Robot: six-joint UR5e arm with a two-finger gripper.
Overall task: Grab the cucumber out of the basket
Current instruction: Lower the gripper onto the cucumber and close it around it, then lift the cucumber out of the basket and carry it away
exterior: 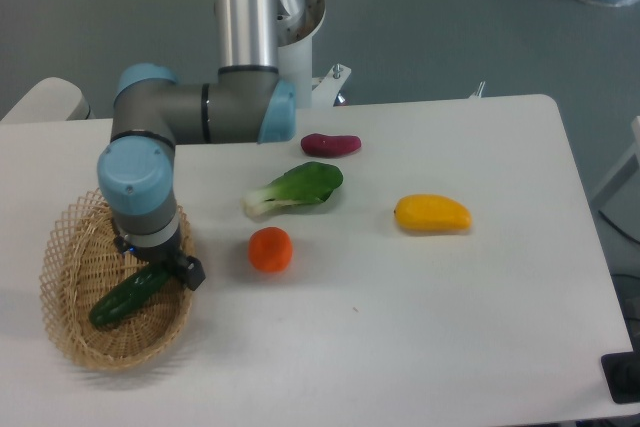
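White table [450, 327] w/ grey floor behind. The cucumber [125, 294] lies diagonally in the basket [70, 332] at the table's left end, its upper-right end hidden under the wrist. The gripper [180, 272] hangs over the basket's right side, just above that end; you can't tell from this angle whether the fingers are spread or closed, and nothing looks gripped yet. Outward from there: an orange ball [270, 249] near the basket, bok choy [296, 188] beyond it, a purple veg [331, 144] further back, a yellow mango [432, 214] well apart to the right.

Risks, imo: you're lined up near the cucumber's tip, not its middle, so a glossy rounded end could squirt out on closing. Descending this close to the rim could also snag the weave and drag or tip the basket.
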